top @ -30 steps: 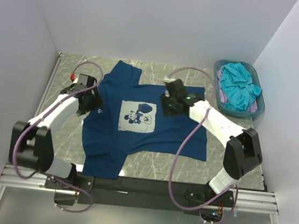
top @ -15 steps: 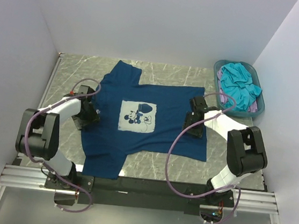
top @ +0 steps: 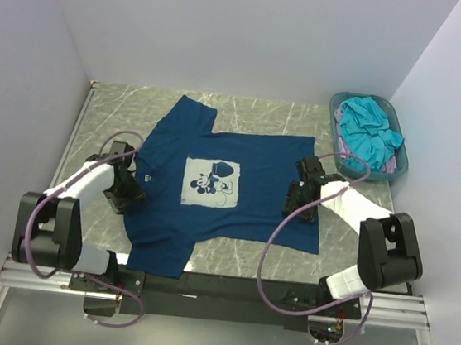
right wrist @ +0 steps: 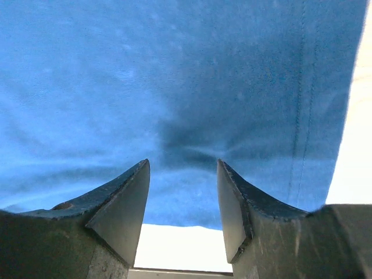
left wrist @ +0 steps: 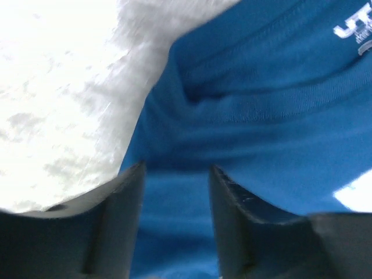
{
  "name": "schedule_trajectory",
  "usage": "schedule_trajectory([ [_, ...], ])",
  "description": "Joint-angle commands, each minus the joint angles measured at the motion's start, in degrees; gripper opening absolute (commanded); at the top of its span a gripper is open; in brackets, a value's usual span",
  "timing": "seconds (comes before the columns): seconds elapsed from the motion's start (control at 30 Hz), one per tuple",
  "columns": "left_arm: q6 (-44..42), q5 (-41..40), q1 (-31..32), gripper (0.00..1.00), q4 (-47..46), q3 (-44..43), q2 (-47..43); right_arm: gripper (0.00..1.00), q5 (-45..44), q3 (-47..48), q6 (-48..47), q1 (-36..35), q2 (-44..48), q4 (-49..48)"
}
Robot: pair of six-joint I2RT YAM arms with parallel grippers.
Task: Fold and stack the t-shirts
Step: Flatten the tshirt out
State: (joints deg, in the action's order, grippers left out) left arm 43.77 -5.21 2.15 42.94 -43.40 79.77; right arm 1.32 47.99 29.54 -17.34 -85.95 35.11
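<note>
While the navy t-shirt (top: 257, 155) lies spread flat in the middle of the marble table (top: 114, 101), white print (top: 211, 180) facing up, both arms reach onto it from the bottom of the top view. The collar points to frame left and the hem to frame right, with one sleeve toward the top and one toward the bottom.

The left gripper (top: 133, 185) is low at the collar edge, left of the print. In the left wrist view its fingers (left wrist: 122, 197) stand apart, with blue cloth and the ribbed collar band showing in the gap. I cannot tell whether the tips touch the fabric.

The right gripper (top: 301, 199) is low over the hem side, right of the print. Its jaws are apart too, and there is a dark crease in the cloth just ahead of the tips.

The teal basket (top: 336, 110) sits in the upper right corner. A turquoise tee (top: 368, 134) is heaped inside it, and a lilac tee (top: 343, 152) peeks out under that one.
</note>
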Motion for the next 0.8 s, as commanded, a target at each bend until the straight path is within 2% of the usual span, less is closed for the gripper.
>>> schedule_trajectory([
  [0.0,1.32,-0.41,-0.22,0.58,3.56,-5.96,-3.57,0.57,-0.97,3.50,-0.18,0.21,4.47,-0.48],
  [0.07,0.71,-0.41,-0.13,0.68,2.60,-10.20,-1.20,0.57,-1.23,7.90,-0.27,0.29,4.22,-1.71],
  [0.17,-0.17,1.34,0.13,0.73,-0.47,-19.85,4.23,0.56,-4.31,14.22,-0.36,0.55,0.62,-2.59],
  [0.37,-2.19,2.49,1.71,0.68,-3.91,-29.89,19.16,0.53,-3.96,22.06,0.78,3.63,-9.84,-6.10],
  [0.57,-1.41,2.23,1.71,0.66,-6.38,-29.56,25.52,0.52,-3.88,23.47,0.17,4.77,-15.47,-7.77],
  [0.77,-0.18,2.48,0.75,0.59,-8.48,-21.67,25.88,0.52,-3.17,20.49,0.69,4.86,-18.02,-6.29],
])
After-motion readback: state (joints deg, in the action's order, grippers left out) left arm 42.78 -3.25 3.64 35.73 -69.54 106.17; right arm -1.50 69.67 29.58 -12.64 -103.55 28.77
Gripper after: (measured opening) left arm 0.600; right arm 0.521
